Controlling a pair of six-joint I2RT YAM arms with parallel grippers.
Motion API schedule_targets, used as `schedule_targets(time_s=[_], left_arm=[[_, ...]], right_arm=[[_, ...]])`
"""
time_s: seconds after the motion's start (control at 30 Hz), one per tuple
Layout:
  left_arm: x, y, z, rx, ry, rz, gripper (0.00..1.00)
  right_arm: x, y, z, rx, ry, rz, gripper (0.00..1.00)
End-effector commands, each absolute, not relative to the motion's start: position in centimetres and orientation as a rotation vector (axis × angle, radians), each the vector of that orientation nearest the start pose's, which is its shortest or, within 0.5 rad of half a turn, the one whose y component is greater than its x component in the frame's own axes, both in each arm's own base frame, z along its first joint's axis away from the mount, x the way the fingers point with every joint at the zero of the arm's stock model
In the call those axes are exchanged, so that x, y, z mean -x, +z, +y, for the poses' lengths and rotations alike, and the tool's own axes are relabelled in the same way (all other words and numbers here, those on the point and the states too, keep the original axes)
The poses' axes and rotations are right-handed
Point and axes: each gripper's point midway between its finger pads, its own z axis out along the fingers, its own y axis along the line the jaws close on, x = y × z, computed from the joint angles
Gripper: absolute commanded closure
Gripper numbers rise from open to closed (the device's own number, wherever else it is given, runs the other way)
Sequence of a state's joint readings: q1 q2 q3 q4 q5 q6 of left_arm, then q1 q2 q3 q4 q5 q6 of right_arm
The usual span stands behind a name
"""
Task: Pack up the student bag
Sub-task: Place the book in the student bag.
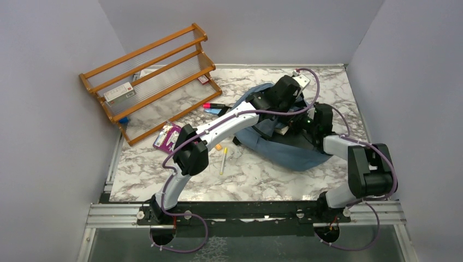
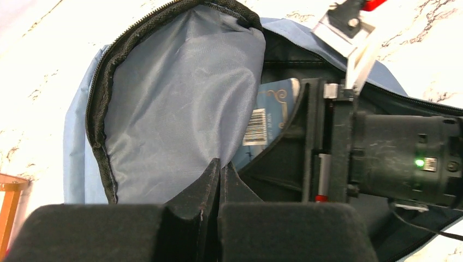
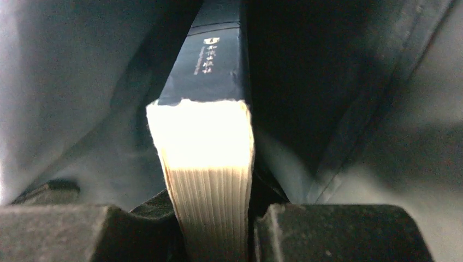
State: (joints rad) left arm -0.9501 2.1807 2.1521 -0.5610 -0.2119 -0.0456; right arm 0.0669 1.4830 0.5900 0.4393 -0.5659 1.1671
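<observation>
Black arm bases are seen bolted at the near edge of the marble-patterned table (image 1: 262,180); just beyond them a yellow pen (image 1: 223,161) is laid flat, and a purple packet (image 1: 166,136) is set further left; right of centre the student bag (image 1: 289,155) is laid on the table, dusty blue, its black zipper undone and its grey lining exposed; the right gripper (image 3: 215,218) is reached into the bag's mouth, its jaws clamped partway apart on a book (image 3: 205,158), which is gripped by its pale page edge with the dark blue-grey cover pointed deeper into the bag; the left gripper (image 2: 219,174) is held over the open mouth, its jaws pressed fully together with the bag's fabric pinched between them; at the far left a wooden rack (image 1: 150,76) with clear shelves is stood against the wall
</observation>
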Motion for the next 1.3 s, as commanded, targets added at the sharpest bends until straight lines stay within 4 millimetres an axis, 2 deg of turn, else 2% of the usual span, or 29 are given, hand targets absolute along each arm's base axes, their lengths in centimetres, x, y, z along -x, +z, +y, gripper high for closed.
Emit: schedule_targets(time_s=[0.0, 0.13, 0.27, 0.43, 0.53, 0.73, 0.83, 0.9, 0.93, 1.1, 1.27], left_arm=[[-37.9, 24.3, -48.3, -0.793, -0.442, 1.921, 1.0], [-37.9, 24.4, -48.4, -0.794, -0.448, 1.92, 1.0], [-37.9, 24.3, -48.5, -0.798, -0.451, 1.92, 1.0], [-38.1, 23.9, -48.3, -0.795, -0.447, 1.93, 1.0], [-38.2, 23.8, -48.2, -0.793, -0.447, 1.933, 1.0], [-38.5, 23.3, -47.8, -0.79, -0.442, 1.947, 1.0], [-38.6, 22.9, -47.7, -0.788, -0.446, 1.959, 1.0], [-38.6, 22.8, -47.6, -0.782, -0.455, 1.964, 1.0], [-38.6, 22.7, -47.6, -0.782, -0.459, 1.968, 1.0], [-38.8, 22.6, -47.3, -0.773, -0.462, 1.976, 1.0], [-39.0, 22.3, -47.0, -0.763, -0.462, 1.988, 1.0]], right_arm=[[-39.9, 16.4, 16.1, -0.672, 1.353, 1.898, 0.99], [-40.8, 15.1, 17.1, -0.659, 1.365, 1.92, 0.99], [-41.3, 13.0, 17.8, -0.672, 1.308, 1.971, 0.99], [-41.8, 10.9, 18.0, -0.685, 1.238, 2.016, 0.94], [-42.0, 10.0, 18.0, -0.669, 1.176, 2.055, 0.86], [-42.2, 10.2, 17.4, -0.618, 1.074, 2.079, 0.6], [-42.3, 10.8, 17.0, -0.588, 1.027, 2.09, 0.55], [-42.5, 11.1, 16.8, -0.567, 0.996, 2.107, 0.32], [-42.5, 11.3, 16.7, -0.56, 0.98, 2.113, 0.28], [-42.2, 12.4, 15.5, -0.542, 0.889, 2.106, 0.19], [-41.4, 13.4, 14.0, -0.504, 0.77, 2.104, 0.15]])
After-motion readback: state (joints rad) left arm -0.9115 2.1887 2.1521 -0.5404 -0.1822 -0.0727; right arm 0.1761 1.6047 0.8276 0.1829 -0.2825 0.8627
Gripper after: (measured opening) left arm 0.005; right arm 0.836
